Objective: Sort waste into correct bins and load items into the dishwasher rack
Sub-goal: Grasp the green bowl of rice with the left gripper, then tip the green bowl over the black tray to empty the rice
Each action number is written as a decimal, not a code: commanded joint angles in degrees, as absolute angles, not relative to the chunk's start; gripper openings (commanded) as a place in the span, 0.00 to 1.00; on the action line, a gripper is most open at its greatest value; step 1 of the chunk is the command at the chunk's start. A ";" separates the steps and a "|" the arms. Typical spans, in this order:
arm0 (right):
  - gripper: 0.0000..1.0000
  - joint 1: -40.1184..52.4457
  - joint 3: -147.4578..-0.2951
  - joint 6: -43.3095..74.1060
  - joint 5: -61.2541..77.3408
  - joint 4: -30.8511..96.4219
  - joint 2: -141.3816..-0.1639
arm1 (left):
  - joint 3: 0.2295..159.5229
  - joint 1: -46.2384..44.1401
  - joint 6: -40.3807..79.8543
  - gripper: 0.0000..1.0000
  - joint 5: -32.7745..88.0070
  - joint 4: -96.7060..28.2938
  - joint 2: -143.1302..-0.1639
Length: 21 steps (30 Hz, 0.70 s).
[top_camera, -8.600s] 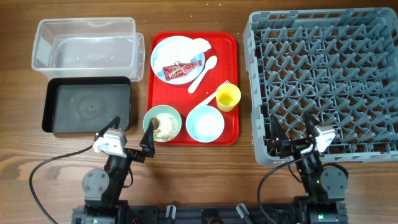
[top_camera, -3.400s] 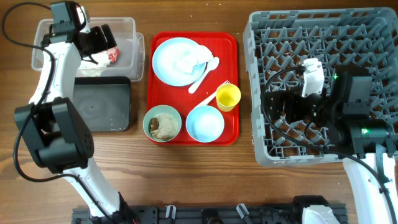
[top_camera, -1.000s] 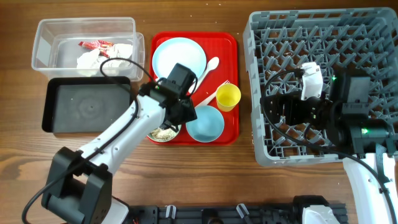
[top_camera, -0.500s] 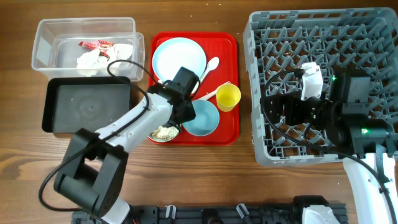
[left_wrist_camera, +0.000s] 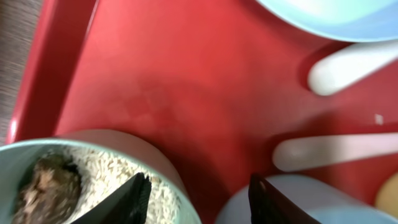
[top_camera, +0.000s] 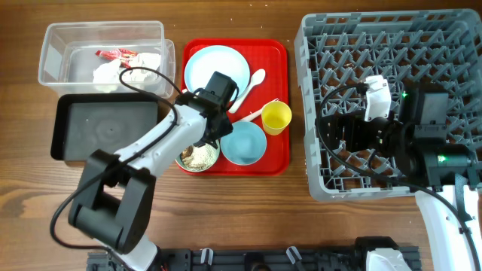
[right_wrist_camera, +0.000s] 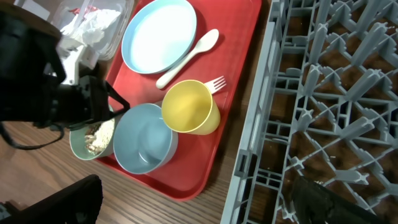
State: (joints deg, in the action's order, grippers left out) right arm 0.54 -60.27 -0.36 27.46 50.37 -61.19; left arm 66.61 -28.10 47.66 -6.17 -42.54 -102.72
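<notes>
Overhead, the pale green bowl [left_wrist_camera: 124,142] is seen in the corner of the red tray [top_camera: 280,154] nearest the left arm's base, with the food scraps [left_wrist_camera: 74,180] held inside it. Its rim is straddled by the left gripper [left_wrist_camera: 199,202], whose jaws are spread, one finger over the scraps and the other towards the light blue bowl [top_camera: 244,143] set just beside it; nothing is pinched. Further back on the tray are found the yellow cup [top_camera: 276,117], fork [top_camera: 256,113], spoon [top_camera: 252,79] and plate [top_camera: 216,68]. The wrapper [top_camera: 117,53] and napkin [top_camera: 113,71] are contained in the clear tub [top_camera: 53,45], with the black tray [top_camera: 105,128] beside it. The right gripper [right_wrist_camera: 199,208] is held over the dishwasher rack [top_camera: 392,45], its jaws spread and empty
</notes>
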 commanded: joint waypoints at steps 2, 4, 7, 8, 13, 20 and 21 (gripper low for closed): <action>1.00 0.51 -61.06 -1.37 28.36 50.41 -61.41 | 66.22 -27.94 48.93 0.42 -7.11 -42.26 -104.92; 0.99 0.51 -61.06 -1.34 28.36 50.41 -61.41 | 66.22 -27.94 48.88 0.36 -6.70 -42.28 -104.92; 1.00 0.51 -61.06 -1.34 28.36 50.41 -61.41 | 66.22 -27.94 48.86 0.17 -4.95 -42.41 -104.92; 1.00 0.51 -61.06 -1.34 28.36 50.41 -61.41 | 66.22 -27.94 48.86 0.09 -4.49 -42.48 -104.92; 1.00 0.51 -61.06 -1.34 28.36 50.41 -61.41 | 69.49 -27.31 43.79 0.04 0.62 -46.74 -103.88; 0.99 0.51 -61.06 -1.50 28.36 50.19 -61.41 | 86.67 -17.91 28.47 0.04 8.43 -65.60 -97.41; 1.00 0.51 -61.06 -1.50 28.36 50.19 -61.41 | 86.76 -15.03 26.89 0.04 8.95 -66.13 -96.23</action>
